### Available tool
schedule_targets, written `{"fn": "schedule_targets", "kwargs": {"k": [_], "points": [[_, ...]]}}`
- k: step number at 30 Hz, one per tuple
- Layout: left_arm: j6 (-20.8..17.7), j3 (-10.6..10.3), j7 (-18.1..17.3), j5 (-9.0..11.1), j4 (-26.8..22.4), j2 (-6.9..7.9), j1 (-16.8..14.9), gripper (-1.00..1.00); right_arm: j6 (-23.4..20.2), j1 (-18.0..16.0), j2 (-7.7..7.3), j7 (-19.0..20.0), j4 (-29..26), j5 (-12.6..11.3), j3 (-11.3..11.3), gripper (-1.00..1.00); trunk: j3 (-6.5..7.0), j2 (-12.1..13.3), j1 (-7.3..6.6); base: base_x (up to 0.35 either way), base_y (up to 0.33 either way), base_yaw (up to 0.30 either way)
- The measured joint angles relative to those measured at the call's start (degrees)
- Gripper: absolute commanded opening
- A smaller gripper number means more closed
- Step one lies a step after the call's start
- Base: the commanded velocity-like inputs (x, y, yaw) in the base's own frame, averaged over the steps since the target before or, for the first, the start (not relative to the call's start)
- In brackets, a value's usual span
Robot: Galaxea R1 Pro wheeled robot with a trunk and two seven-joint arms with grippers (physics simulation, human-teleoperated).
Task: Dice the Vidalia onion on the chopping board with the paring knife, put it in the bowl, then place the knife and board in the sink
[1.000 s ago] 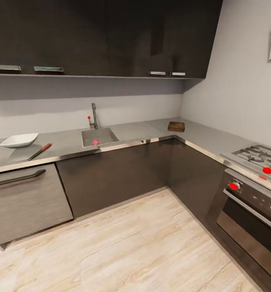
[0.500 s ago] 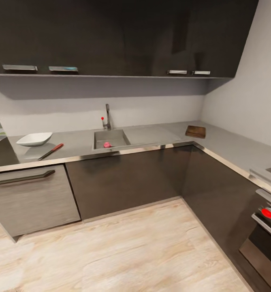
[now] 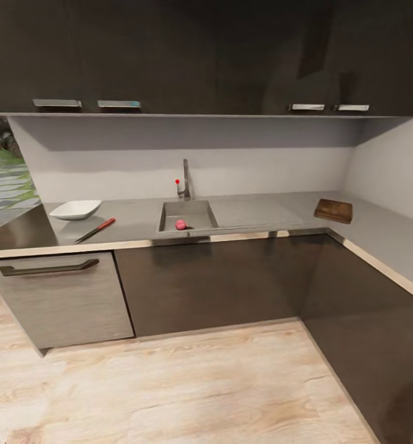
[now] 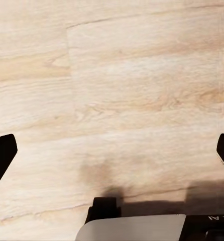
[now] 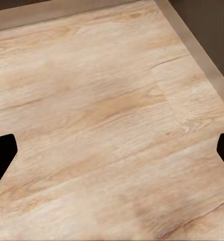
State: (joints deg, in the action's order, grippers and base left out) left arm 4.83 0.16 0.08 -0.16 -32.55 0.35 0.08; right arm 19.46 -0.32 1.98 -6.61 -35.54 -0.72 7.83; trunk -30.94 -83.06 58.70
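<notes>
The pinkish-red Vidalia onion (image 3: 181,224) lies in the steel sink (image 3: 197,213), below the chrome faucet (image 3: 185,180). On the grey countertop (image 3: 135,222) to the left sits the white bowl (image 3: 75,209), with the paring knife (image 3: 95,230) beside it. The dark chopping board (image 3: 333,211) rests far right near the counter's corner. In the left wrist view my left gripper (image 4: 112,153) stands open over wood floor, dark fingertips (image 4: 1,155) at the edges. My right gripper (image 5: 112,153) is open too, over floor, with its fingertips (image 5: 1,155) spread wide.
Dark base cabinets (image 3: 212,283) run under an L-shaped counter, with a lighter drawer front and bar handle (image 3: 49,269) at left. Upper cabinets (image 3: 187,55) hang above. Light wood floor (image 3: 187,388) spreads in front. A doorway to outdoors (image 3: 2,166) opens at far left.
The whole head view has swung left: sink, bowl and board shifted rightward in the picture and the stove left the frame. The things on the counter have not moved.
</notes>
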Motion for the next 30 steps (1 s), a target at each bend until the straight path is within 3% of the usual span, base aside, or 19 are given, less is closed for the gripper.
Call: {"fn": "schedule_targets", "kwargs": {"k": [10, 23, 30], "points": [[0.00, 0.00, 0.00, 0.00, 0.06, 0.00, 0.00, 1.00, 0.03, 0.00, 0.00, 0.00, 0.00, 0.00, -0.03, 1.00, 0.00, 0.00, 0.00, 0.245, -0.186, 0.279], [-0.01, 0.00, 0.00, 0.00, -0.06, 0.00, 0.00, 1.00, 0.01, 0.00, 0.00, 0.00, -0.01, 0.00, 0.04, 1.00, 0.00, 0.00, 0.00, 0.240, -0.184, 0.015], [-0.01, 0.00, 0.00, 0.00, -0.16, 0.06, 0.00, 1.00, 0.04, 0.00, -0.07, 0.05, 0.01, 0.00, 0.02, 1.00, 0.00, 0.00, 0.02, 0.052, -0.037, 0.000]]}}
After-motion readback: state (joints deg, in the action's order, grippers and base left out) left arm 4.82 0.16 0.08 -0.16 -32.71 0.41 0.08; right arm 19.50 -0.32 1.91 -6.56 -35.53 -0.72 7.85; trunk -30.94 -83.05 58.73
